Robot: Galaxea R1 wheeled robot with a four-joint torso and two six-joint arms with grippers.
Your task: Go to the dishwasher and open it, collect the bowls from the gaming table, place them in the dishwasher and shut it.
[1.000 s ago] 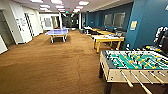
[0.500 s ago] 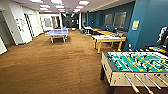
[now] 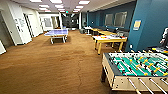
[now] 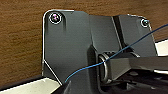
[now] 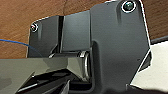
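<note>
A big room has a brown carpet floor with a thin crack line in it. The walls are white on the left and dark blue on the right. Bright square lights shine on the ceiling. The yellow-legged gaming desk with a white top and orange-red marks stands by the blue wall, well past the green-field football desk with rods. A blue ping-pong desk sits farther back. If bowls lie on the yellow desk, it is too blurry to tell. I cannot tell whether either gripper is released or clenched.

Yellow-legged gaming table, brown carpet
</note>
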